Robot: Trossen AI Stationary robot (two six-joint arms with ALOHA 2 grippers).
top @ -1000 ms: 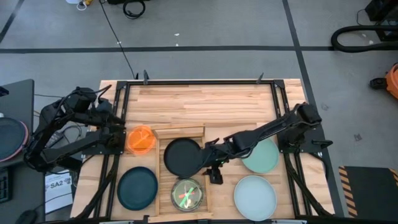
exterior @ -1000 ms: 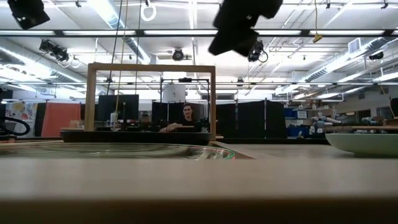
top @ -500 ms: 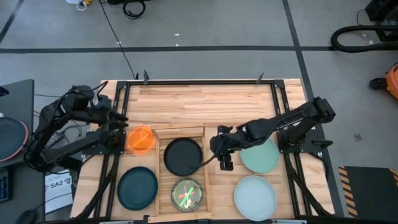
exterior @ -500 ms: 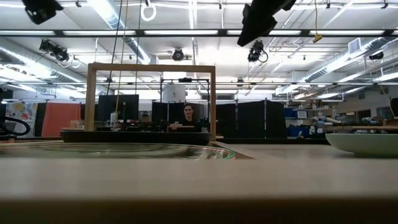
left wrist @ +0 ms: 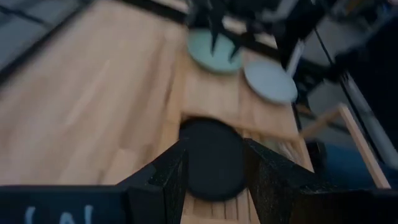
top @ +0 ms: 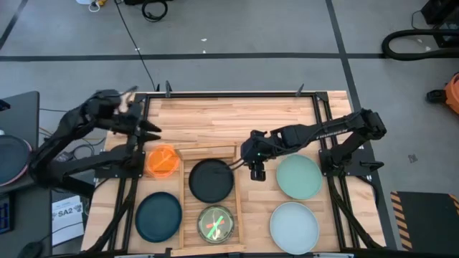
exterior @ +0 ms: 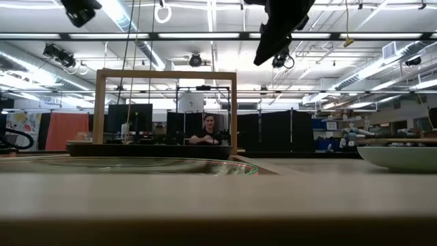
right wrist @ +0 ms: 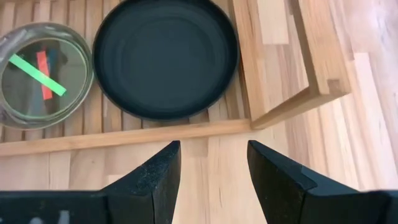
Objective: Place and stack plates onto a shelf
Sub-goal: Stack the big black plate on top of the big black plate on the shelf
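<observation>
The shelf [top: 185,215] sits near the table's front edge, at about 6 o'clock of the tabletop in the high view. Two loads already lie in it. The black plate [top: 211,180] rests flat in the far compartment. In the near one is a stack of small translucent plates [top: 215,223], greenish on top. How many make up that stack is hard to judge from above, though coloured strips show through it in the right wrist view.

Four plates remain on the bare table:
- The orange plate [top: 163,160] is at 10 o'clock of the black plate, just outside the shelf rim.
- The dark teal plate [top: 158,217] is at 9 o'clock of the stack.
- The mint green plate [top: 299,177] is at 3 o'clock of the black plate.
- The pale plate [top: 293,227] is at 3 o'clock of the stack.

So the task looks roughly half done.

The right gripper [top: 256,166] hovers just off the shelf's right rim, its fingers part open and carrying nothing. The left gripper [top: 147,130] is raised at 12 o'clock of the orange plate, likewise part open and empty.
</observation>
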